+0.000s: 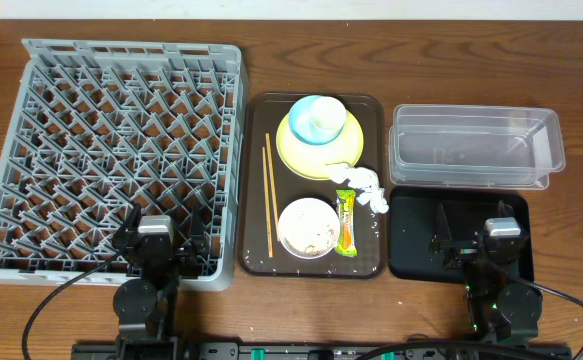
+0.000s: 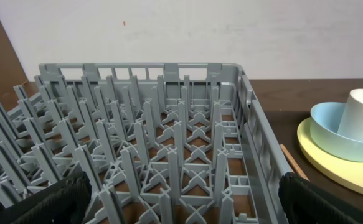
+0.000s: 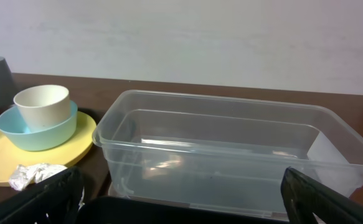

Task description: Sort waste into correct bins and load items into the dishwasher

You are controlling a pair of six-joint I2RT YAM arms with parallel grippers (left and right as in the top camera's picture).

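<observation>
The grey dishwasher rack (image 1: 121,130) fills the left side, with my left gripper (image 1: 158,250) open over its near edge. On the brown serving tray (image 1: 256,120) are a yellow plate (image 1: 291,155) carrying a light blue bowl (image 1: 301,112) with a small white cup nested inside, wooden chopsticks (image 1: 268,200), a white bowl (image 1: 283,225) with food crumbs (image 1: 316,235), a yellow-green wrapper (image 1: 345,222) and crumpled tissue (image 1: 363,185). The clear tub (image 1: 476,150) stands behind the black tray (image 1: 416,240). My right gripper (image 1: 483,245) hangs open over the black tray. Both grippers are empty.
The left wrist view looks along the rack's pegs (image 2: 144,124) toward a pale wall, with the plate (image 2: 318,155) at the right. In the right wrist view the clear tub (image 3: 231,149) is straight ahead and the tissue (image 3: 35,174) at the lower left.
</observation>
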